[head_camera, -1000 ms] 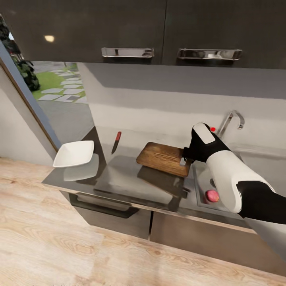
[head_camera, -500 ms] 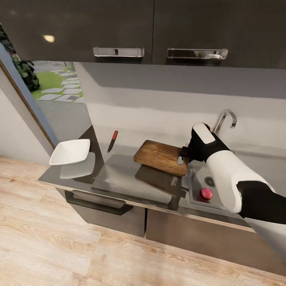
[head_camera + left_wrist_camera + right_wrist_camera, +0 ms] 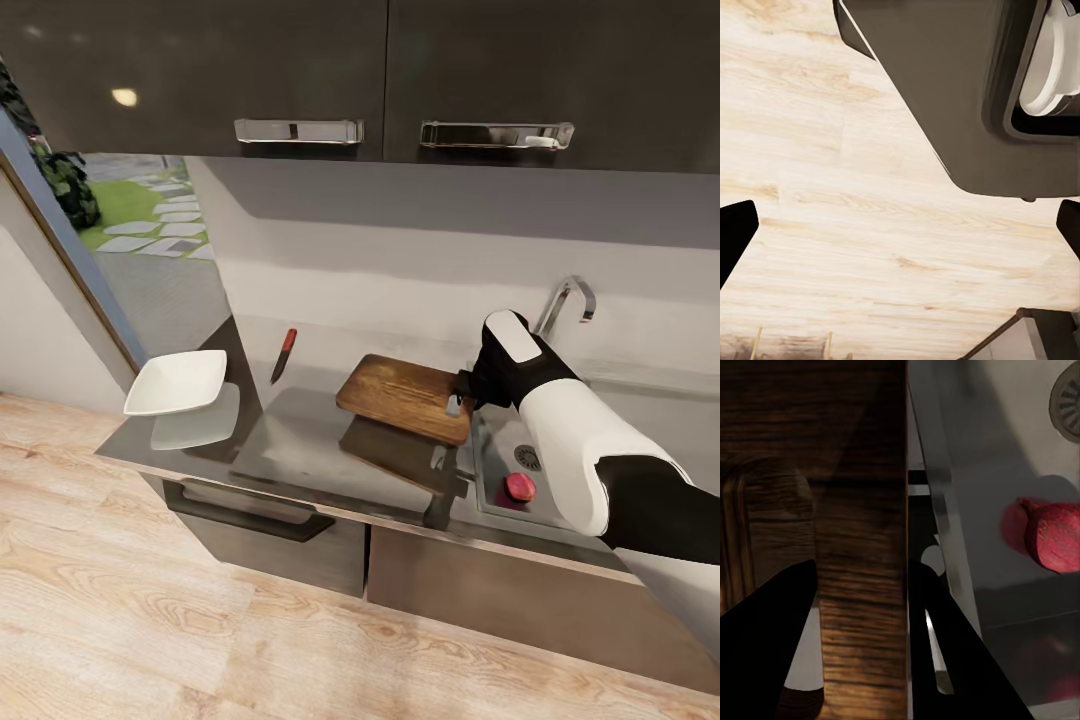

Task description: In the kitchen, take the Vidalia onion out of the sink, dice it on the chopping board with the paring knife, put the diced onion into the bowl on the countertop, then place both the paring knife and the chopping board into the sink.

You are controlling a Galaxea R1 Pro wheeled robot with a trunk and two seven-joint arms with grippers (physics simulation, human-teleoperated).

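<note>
My right gripper [image 3: 462,392] is shut on the right end of the dark brown chopping board [image 3: 403,396], which hangs a little above the glossy grey countertop [image 3: 300,440], beside the sink's left rim. In the right wrist view the board [image 3: 847,472] sits between the two dark fingers [image 3: 772,637] of the gripper [image 3: 862,577]. The reddish Vidalia onion [image 3: 519,487] [image 3: 1056,537] lies in the sink [image 3: 490,495] near the drain [image 3: 527,457]. Left of the board, the red-handled paring knife [image 3: 283,354] lies on the countertop. At the far left end stands the white bowl [image 3: 178,382]. My left gripper [image 3: 904,225] is open over the wooden floor.
A chrome tap [image 3: 563,300] stands behind the sink. Dark wall cabinets with chrome handles [image 3: 298,131] hang overhead. A drawer handle [image 3: 250,512] juts out under the counter. A glass door at the left opens onto a garden. My dark base [image 3: 945,82] is in the left wrist view.
The whole head view shifted a little to the left and up a second ago, so the camera moved. Over the last half second nothing has visibly changed, and the right gripper still holds the board.
</note>
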